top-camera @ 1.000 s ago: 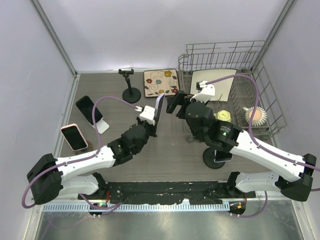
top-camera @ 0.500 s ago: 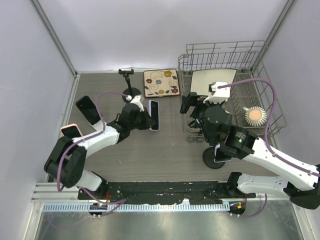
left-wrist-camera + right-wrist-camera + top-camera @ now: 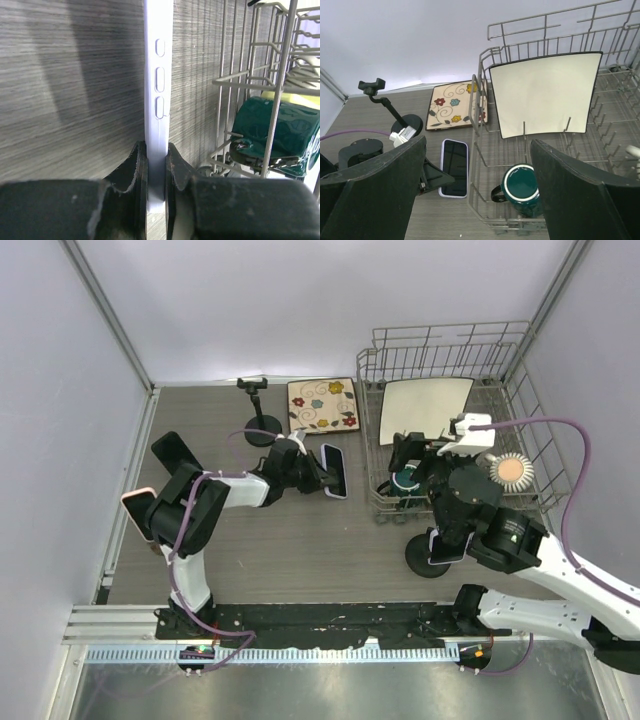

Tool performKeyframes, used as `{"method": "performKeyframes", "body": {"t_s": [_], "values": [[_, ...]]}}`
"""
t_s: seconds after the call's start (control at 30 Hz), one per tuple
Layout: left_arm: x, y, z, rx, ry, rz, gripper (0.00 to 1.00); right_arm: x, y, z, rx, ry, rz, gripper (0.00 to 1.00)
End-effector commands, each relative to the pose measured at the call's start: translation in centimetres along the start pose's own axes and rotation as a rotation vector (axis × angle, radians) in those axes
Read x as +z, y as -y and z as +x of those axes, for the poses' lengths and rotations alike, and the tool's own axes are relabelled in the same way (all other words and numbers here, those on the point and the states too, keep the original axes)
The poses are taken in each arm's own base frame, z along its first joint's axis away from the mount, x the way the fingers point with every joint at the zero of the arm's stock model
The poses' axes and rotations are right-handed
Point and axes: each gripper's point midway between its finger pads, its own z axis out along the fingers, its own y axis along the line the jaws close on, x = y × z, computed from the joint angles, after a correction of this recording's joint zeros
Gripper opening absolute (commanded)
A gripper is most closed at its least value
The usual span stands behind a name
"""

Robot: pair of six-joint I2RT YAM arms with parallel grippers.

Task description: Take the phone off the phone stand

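A phone (image 3: 335, 471) in a lavender case lies face up, low over the table, just left of the dish rack; it also shows in the right wrist view (image 3: 455, 167). My left gripper (image 3: 316, 472) is shut on its near end. In the left wrist view the fingers (image 3: 136, 165) pinch the phone's edge (image 3: 158, 75) with its side buttons. I cannot tell if the phone touches the table. An empty black clamp stand (image 3: 260, 420) stands at the back left, also in the right wrist view (image 3: 395, 107). My right gripper (image 3: 418, 458) is wide open and empty above the rack's front (image 3: 477, 150).
A wire dish rack (image 3: 530, 475) at the right holds a white square plate (image 3: 425, 410) and a green mug (image 3: 408, 478). A flowered tile (image 3: 322, 405) lies at the back. A dark phone on a white stand (image 3: 182, 462) and a pink phone (image 3: 148, 515) are at the left. A round black stand (image 3: 430, 555) is at the right front.
My left gripper has carried the phone rightward towards the rack and turned it from upright to face up. My right gripper has drawn back to the right, over the rack.
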Motion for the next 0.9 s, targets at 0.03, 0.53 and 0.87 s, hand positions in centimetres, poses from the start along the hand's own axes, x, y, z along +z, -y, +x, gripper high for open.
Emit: {"method": "performKeyframes", "body": {"t_s": [0.03, 0.53, 0.87], "values": [[0.9, 3.7, -2.0, -0.024, 0.041, 0.152, 0.00, -0.7, 2.3, -0.2, -0.003, 0.020, 0.055, 0.90], [-0.7, -0.1, 0.6, -0.003, -0.014, 0.014, 0.57, -0.3, 1.3, 0.2, -0.042, -0.016, 0.033, 0.90], [-3.7, -1.5, -1.3, 0.135, 0.030, -0.178, 1.00, 0.2, 0.6, 1.9, -0.154, -0.154, 0.077, 0.98]]}}
